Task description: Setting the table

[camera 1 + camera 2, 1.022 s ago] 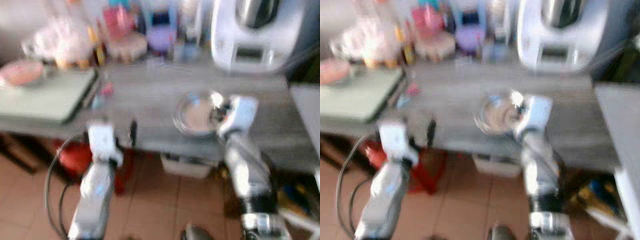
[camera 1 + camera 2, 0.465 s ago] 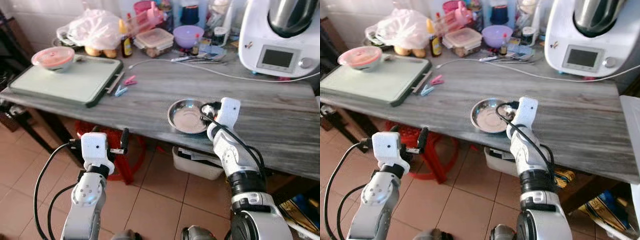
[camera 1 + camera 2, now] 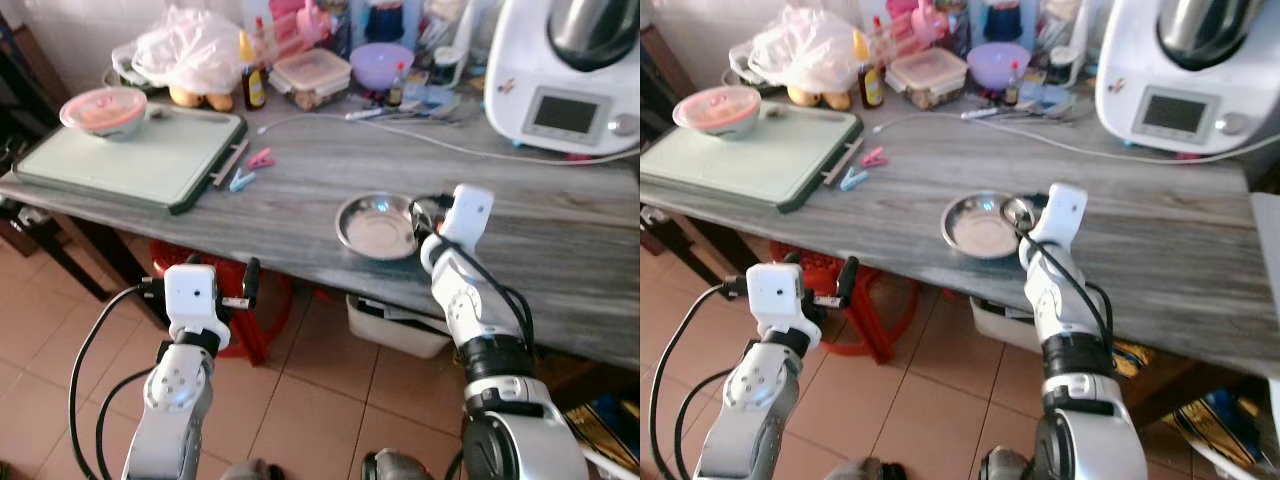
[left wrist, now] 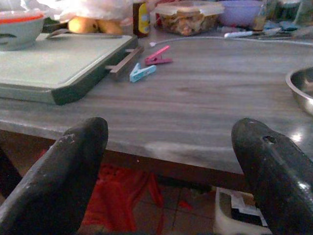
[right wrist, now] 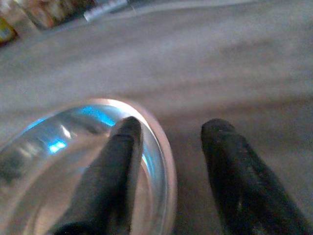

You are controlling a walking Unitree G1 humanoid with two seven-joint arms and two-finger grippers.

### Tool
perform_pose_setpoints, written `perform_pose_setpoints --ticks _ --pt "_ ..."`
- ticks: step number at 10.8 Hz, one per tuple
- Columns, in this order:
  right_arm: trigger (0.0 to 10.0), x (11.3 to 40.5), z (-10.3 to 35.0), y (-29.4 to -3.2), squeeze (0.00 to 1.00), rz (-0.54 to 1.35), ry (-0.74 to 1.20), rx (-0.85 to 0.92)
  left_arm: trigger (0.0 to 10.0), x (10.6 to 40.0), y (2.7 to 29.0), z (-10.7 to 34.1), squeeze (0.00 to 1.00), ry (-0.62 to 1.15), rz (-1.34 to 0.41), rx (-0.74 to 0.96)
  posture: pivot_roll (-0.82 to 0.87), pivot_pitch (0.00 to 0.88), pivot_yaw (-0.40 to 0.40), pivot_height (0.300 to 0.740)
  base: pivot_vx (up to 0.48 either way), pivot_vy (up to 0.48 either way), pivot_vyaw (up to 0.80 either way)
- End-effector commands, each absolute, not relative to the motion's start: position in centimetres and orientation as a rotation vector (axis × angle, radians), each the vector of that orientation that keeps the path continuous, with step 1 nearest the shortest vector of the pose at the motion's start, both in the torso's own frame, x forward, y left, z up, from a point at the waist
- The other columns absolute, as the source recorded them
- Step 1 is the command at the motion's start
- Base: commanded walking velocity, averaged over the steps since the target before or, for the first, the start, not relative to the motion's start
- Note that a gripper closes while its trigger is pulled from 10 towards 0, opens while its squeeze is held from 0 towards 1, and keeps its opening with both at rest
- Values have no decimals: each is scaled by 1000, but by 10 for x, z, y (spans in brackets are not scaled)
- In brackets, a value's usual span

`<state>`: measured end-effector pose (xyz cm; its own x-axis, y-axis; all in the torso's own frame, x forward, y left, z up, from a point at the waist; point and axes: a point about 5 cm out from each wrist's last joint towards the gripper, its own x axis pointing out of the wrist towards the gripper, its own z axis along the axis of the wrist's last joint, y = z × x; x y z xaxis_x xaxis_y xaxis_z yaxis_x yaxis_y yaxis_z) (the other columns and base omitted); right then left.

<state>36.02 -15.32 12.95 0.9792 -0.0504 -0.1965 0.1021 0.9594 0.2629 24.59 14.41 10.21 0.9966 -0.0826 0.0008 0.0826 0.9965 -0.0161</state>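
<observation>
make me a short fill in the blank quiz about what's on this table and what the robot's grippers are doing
1. The right gripper straddles the rim of the steel ____.
2. Its fingers are ____, one inside the rim, one outside.
3. Blue and pink clothespins lie beside the green ____.
4. The left gripper is held below the ____ edge.

Missing words: bowl; open; cutting board; table

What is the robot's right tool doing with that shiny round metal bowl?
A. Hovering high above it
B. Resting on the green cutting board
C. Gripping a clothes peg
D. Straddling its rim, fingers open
D: the right tool has one black finger inside the shiny round metal bowl and one outside its rim.
</observation>
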Motion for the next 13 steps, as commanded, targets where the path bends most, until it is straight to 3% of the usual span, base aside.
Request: perform_pose_setpoints --ticks 1,3,6,7,9,12,13 --pt "10000 361 141 -150 1000 -58 134 289 10000 247 147 107 0 -10 -60 -5 4 103 51 740 0 0 0" --pt "10000 340 169 -151 1000 -8 -85 177 10000 247 153 107 0 -3 8 -9 4 102 41 740 0 0 0" --pt "10000 300 156 -152 1000 66 -154 -43 10000 248 151 108 0 -5 13 -24 -10 96 36 740 -82 0 0" --pt "10000 290 150 -155 0 60 -150 -88 10000 248 155 109 0 -4 25 -24 -16 97 37 740 -255 0 0" --pt "10000 271 136 -167 0 -18 -98 -108 10000 243 164 108 0 7 53 -18 -15 95 38 740 -287 0 0" --pt "10000 276 133 -170 0 -48 -59 -181 10000 244 160 106 0 14 43 -21 -24 78 36 740 -286 0 0" --pt "10000 279 128 -171 0 -82 -13 -109 10000 244 159 106 0 13 39 -24 -24 68 35 740 -285 0 0"
